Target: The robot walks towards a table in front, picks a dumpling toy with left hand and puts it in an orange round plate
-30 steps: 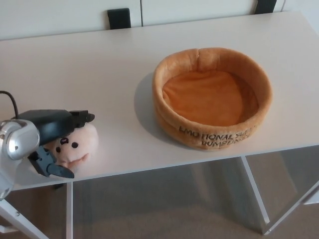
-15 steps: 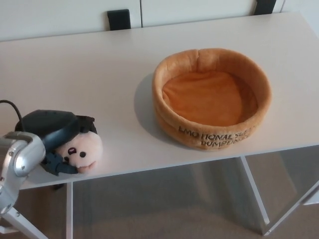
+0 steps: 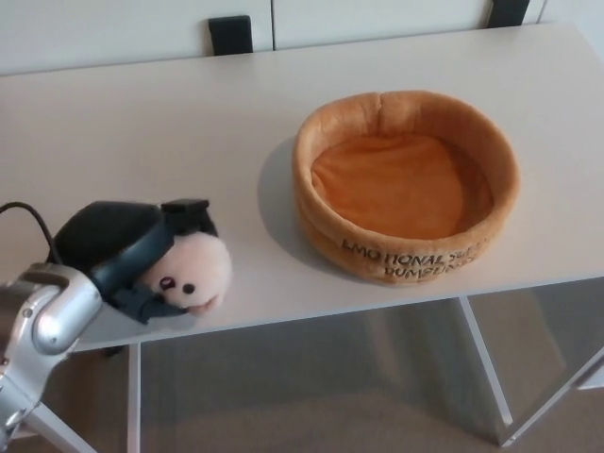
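The dumpling (image 3: 193,274), at the lower left of the frame near the table (image 3: 189,142) edge, looks plush: judged light, soft and squashable, best taken around its round body. The left hand (image 3: 142,250) is clenched over it from the left, nearly level, fingers wrapping its sides. The plate (image 3: 406,184) stands well apart, centre right.

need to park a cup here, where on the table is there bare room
The white table is bare across its far strip and the stretch left of the orange plush round plate. Crowded spots: the near-left edge, where the black left hand grips the cream dumpling toy.
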`<state>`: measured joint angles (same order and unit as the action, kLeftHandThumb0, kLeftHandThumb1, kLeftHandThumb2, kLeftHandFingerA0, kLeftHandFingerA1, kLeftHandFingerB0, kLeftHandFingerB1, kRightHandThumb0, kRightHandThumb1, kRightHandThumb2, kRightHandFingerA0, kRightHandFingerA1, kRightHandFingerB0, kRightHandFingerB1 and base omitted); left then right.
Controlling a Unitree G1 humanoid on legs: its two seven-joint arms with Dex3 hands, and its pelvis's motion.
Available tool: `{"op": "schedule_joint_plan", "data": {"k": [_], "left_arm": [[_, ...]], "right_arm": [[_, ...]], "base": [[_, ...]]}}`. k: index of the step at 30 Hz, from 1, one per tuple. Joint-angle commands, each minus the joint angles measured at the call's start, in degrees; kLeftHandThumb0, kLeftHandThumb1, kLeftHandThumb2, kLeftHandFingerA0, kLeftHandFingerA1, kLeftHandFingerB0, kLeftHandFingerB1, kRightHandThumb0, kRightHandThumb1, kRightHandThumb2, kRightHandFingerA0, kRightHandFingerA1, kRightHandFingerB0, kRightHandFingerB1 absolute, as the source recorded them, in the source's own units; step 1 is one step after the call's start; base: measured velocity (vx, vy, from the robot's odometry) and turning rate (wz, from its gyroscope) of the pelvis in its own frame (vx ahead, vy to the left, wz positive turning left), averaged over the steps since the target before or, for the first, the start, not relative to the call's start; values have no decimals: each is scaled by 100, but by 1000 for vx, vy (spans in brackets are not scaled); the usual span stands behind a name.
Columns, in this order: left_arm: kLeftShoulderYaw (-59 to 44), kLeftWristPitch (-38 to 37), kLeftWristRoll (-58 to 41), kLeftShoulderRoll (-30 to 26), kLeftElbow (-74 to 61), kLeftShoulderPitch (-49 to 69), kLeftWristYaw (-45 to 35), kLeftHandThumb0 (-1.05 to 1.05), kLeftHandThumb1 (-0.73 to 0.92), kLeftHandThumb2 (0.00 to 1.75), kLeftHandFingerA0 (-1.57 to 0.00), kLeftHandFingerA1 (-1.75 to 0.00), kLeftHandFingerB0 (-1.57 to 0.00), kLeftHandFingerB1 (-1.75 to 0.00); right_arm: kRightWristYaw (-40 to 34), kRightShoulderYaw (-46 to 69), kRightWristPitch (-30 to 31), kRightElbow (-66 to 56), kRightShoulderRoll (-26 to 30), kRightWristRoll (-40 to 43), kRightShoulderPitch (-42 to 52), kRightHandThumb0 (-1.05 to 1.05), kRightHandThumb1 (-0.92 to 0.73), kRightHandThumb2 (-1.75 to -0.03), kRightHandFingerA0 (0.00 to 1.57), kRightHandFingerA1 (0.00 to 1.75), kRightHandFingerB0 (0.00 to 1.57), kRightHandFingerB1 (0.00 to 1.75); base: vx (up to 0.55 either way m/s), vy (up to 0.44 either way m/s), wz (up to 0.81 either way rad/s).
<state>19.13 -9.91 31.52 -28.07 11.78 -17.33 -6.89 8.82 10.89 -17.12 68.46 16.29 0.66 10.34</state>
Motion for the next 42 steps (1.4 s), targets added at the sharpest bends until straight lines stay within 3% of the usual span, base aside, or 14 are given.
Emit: {"op": "schedule_joint_plan", "data": {"k": [1,3,4,6,18,21,22,24,29,31,32,33,40,42], "left_arm": [[-614,115,-1042,457,-807,-460,-314,-18,88,64,-64,-162,-53,-145],[-731,146,-1098,627,-1004,-853,-327,-18,89,67,-63,-159,-52,-148],[-755,256,-1021,743,-1129,-1197,-363,-19,88,62,-57,-160,-49,-151],[-751,529,-999,910,-1260,-1609,-512,-12,82,66,-62,-153,-56,-141],[-180,1643,-287,2011,-751,-3442,-547,-14,77,63,-69,-145,-71,-114],[161,1422,-144,2299,-194,-3741,-399,-17,83,63,-70,-166,-55,-149],[272,1444,-77,2409,-8,-3819,-359,-34,65,89,-97,-136,-68,-118],[420,1551,-10,2582,289,-3962,-329,-12,83,61,-73,-174,-52,-154],[676,1514,234,2807,1100,-4171,-15,-15,74,59,-68,-175,-55,-150],[785,1567,324,2869,1517,-4214,90,-21,74,59,-74,-169,-70,-116],[839,1649,324,2867,1774,-4250,-33,-37,55,83,-91,-133,-69,-106],[863,1672,306,2862,1926,-4262,-88,-26,67,61,-75,-129,-74,-64],[920,1978,292,2764,2396,-4138,-352,-27,67,59,-77,-89,-76,-56],[966,2111,349,2724,2540,-4128,-398,-23,74,62,-77,-100,-48,-37]], "right_arm": [[-19,12,62,26,67,28,-31,-33,-80,-64,46,59,33,36],[-18,-2,78,47,81,9,-64,-32,-80,-64,50,64,33,36],[-4,-14,48,40,94,-5,-66,-24,-59,-105,44,68,18,52],[1,-27,37,42,102,-19,-68,-33,-81,-63,47,59,33,36],[-20,-129,56,65,108,-80,-134,-33,-82,-64,48,63,32,35],[61,-87,78,26,82,6,-108,-34,-82,-64,48,65,30,35],[88,-94,43,-6,86,5,-82,-34,-82,-65,47,64,29,36],[104,-125,7,-37,101,-24,-63,-35,-82,-64,47,61,30,35],[201,-98,15,-51,68,44,-119,-34,-83,-64,45,63,29,37],[146,-125,-21,-54,70,3,-130,-34,-82,-64,47,66,30,36],[107,-170,24,-86,82,-49,-144,-35,-83,-64,46,64,30,35],[106,-197,26,-104,101,-76,-142,-34,-83,-65,46,64,29,36],[105,-237,71,-217,120,-56,-160,-34,-83,-63,49,70,32,36],[170,-188,109,-244,106,23,-164,-41,-67,-89,47,71,24,47]], "base": [[0,0,0],[0,0,0],[0,0,0],[0,0,0],[0,0,0],[0,0,0],[0,0,0],[0,0,0],[0,0,0],[0,0,0],[0,0,0],[0,0,0],[0,0,0],[0,0,0]]}}
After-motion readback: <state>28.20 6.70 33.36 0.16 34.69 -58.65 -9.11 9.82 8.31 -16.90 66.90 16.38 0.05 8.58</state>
